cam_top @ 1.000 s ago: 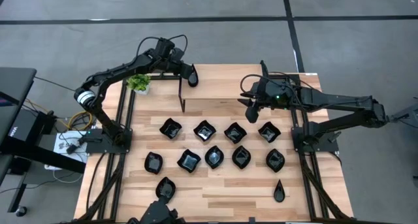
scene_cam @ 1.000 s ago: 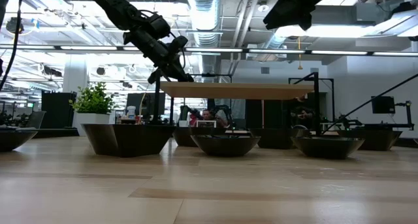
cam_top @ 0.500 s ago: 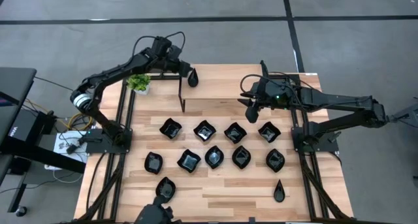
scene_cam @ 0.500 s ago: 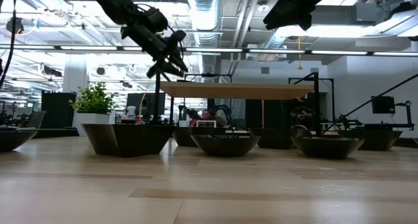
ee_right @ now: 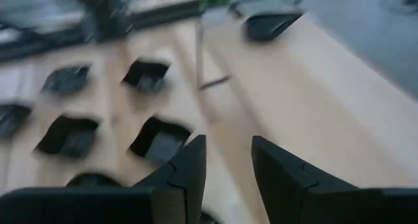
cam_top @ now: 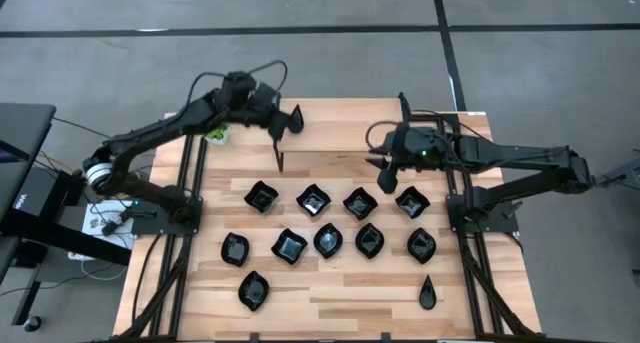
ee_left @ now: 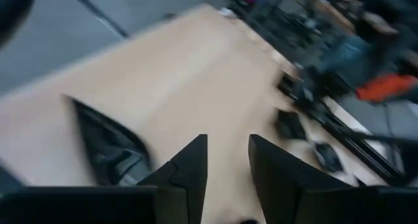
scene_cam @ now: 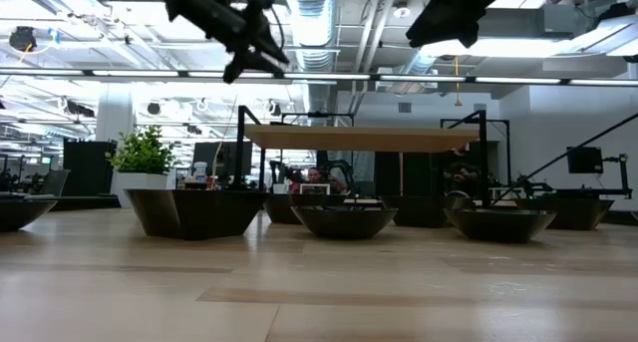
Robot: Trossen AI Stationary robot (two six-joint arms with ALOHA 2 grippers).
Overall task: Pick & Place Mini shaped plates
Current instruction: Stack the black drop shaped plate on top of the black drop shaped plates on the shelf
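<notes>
High view: a glossy black teardrop plate (cam_top: 296, 118) is now left on the raised wooden shelf (cam_top: 340, 128); beside it, the left gripper (cam_top: 272, 125) is drawn back, jaws parted and empty, so one placement looks finished. The right gripper (cam_top: 385, 164) is held over the shelf's other end, jaws spread.

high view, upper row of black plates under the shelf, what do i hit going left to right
Four mini plates in that row: wavy square plate → second plate → third plate → fourth plate, which lies just below the right gripper.
</notes>
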